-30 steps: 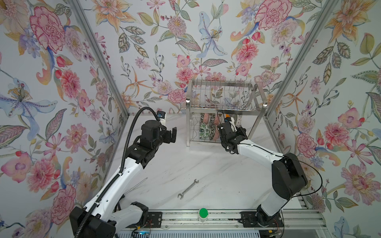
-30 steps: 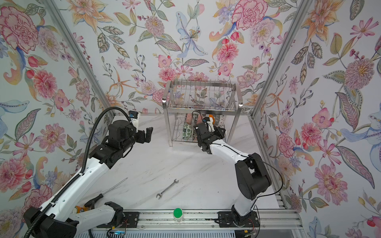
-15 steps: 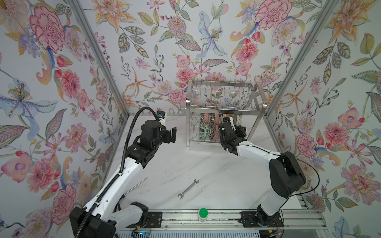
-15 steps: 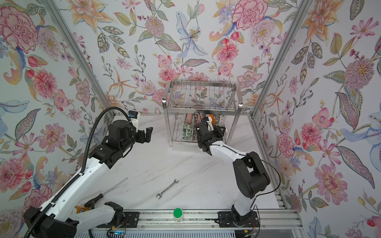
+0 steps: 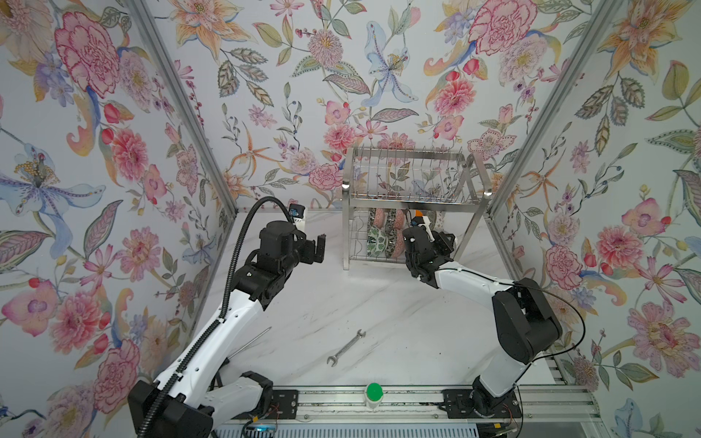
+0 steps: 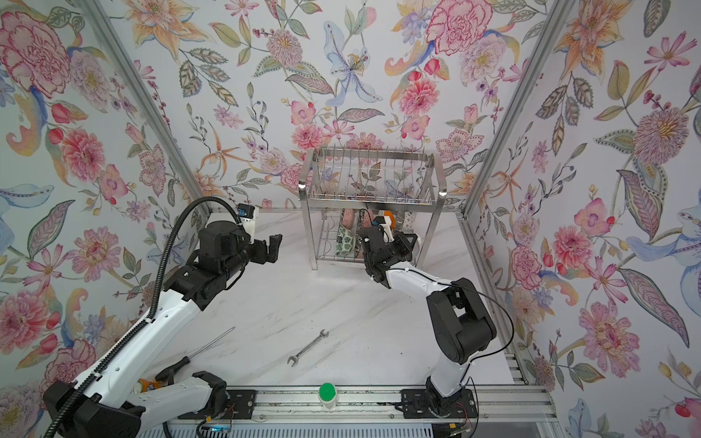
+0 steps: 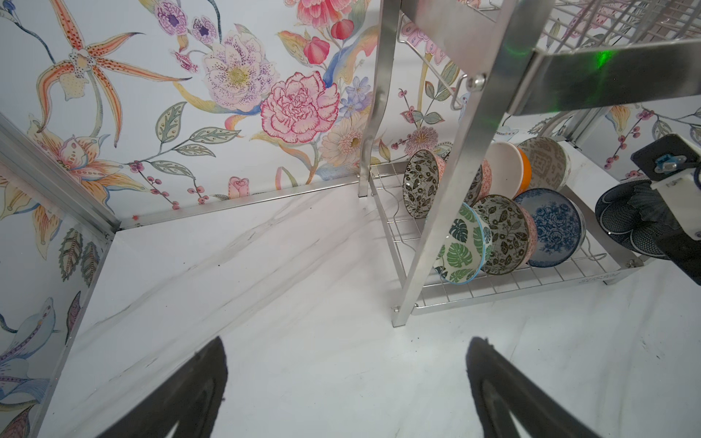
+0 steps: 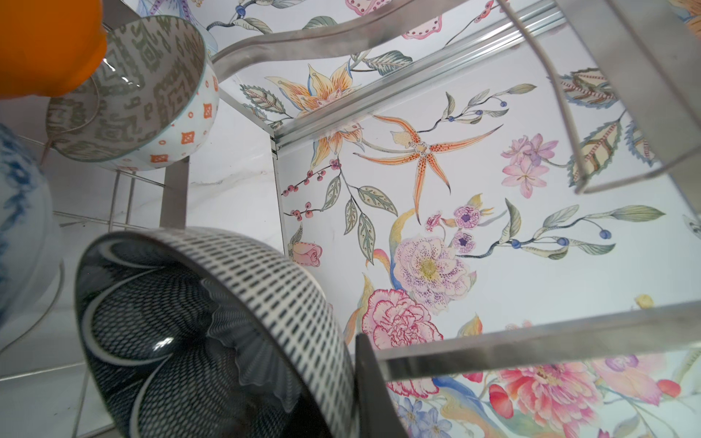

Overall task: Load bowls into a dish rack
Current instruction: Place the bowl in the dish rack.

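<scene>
The dark bowl (image 8: 212, 333) could be knocked against the blue flower bowl (image 7: 554, 227) just beside it, because little room is left at that end of the lower shelf of the dish rack (image 5: 413, 205). The other bowls in the rack are stood on their edges and leaned on one another. One bump could be passed down the row, and a bowl such as the green leaf bowl (image 7: 461, 246) could be tipped over. The dark bowl could also be hit on the shiny bar of the rack, which is seen close to its rim in the right wrist view. Whether the two touch cannot be told. If the bowl is let go before its rim is set down between the wires, it could be rolled off the shelf, dropped on the bench (image 5: 341, 299) and chipped. The jaws of the right gripper (image 7: 667, 235) are brought nearly together and are clamped on the rim of the dark bowl. That bowl is held tilted on its edge at the right end of the lower shelf. Whether it is rested on the wires yet cannot be told. The jaws of the left gripper (image 7: 348, 360) are spread wide apart. Nothing is held or touched by them, and they are seen above the bench, to the left of the rack.
</scene>
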Robot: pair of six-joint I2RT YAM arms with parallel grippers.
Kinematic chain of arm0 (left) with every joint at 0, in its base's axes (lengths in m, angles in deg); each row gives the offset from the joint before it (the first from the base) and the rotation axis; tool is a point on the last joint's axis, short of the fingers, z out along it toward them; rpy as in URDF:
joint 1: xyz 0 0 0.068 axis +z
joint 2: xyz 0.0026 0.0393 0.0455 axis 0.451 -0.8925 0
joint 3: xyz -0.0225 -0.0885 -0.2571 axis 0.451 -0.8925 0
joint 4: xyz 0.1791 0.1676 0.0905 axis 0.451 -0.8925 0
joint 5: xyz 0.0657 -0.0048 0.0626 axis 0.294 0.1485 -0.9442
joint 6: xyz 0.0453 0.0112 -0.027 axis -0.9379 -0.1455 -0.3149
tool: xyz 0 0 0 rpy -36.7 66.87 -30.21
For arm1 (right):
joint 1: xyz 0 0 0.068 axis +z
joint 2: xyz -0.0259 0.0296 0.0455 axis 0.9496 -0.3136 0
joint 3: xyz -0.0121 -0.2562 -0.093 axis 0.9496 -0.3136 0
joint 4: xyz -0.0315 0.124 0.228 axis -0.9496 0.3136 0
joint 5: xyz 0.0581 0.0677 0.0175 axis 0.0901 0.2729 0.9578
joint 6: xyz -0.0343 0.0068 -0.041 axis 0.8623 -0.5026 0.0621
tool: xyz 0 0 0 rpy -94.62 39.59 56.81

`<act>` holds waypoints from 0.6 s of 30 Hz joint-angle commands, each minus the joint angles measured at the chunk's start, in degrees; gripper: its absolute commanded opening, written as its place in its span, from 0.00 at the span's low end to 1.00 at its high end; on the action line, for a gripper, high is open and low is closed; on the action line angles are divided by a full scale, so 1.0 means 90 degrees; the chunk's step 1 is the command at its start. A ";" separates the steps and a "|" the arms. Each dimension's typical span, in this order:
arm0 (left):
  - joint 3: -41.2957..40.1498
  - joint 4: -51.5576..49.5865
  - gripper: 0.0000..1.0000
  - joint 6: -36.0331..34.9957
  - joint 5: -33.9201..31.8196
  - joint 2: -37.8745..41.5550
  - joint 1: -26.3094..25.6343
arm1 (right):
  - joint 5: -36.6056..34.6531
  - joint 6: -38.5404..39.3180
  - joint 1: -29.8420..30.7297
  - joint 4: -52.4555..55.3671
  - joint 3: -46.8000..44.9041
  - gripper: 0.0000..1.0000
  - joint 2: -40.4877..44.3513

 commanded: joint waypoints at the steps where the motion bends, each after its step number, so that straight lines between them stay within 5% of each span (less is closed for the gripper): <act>1: -0.0089 0.0035 0.99 -0.0045 0.0053 0.0167 0.0062 | -0.0317 -0.0030 -0.0088 -0.0267 0.0172 0.00 -0.0164; 18: -0.0138 0.0025 0.99 -0.0034 0.0057 0.0201 0.0063 | -0.0330 -0.0140 -0.0186 -0.0193 0.0906 0.00 -0.0861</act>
